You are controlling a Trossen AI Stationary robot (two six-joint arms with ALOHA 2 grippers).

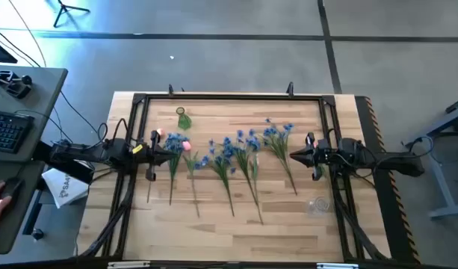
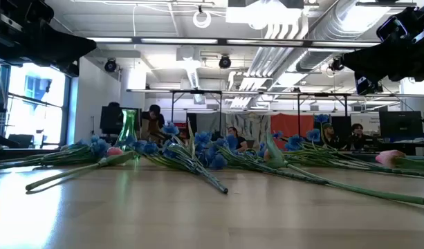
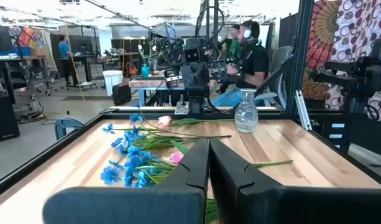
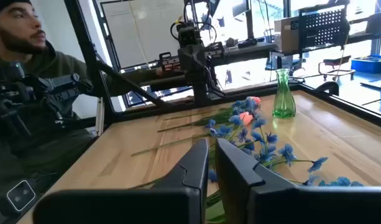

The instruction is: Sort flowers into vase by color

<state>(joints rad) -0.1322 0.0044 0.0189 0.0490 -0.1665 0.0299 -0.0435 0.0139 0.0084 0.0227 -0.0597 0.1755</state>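
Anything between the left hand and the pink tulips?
Yes, a blue flower spray. The left hand is shut beside the pink tulips, with blue flowers at its tip. The green vase stands just beyond them, unblocked.

- Pink tulip buds [image 1: 173, 140]: at least three, two at about nine o'clock of the flower row, just by the left arm's tip, and one by the right arm.
- Blue blossom sprays [image 1: 246, 142]: about four or five stems fanned across the table's middle; where the blooms overlap the exact number cannot be told.
- Vases: two. One green vase [image 1: 184, 118] at roughly eleven o'clock of the flowers, one clear vase [image 1: 316, 205] at roughly four o'clock.
- Robot arms: two, one at each side of the table.
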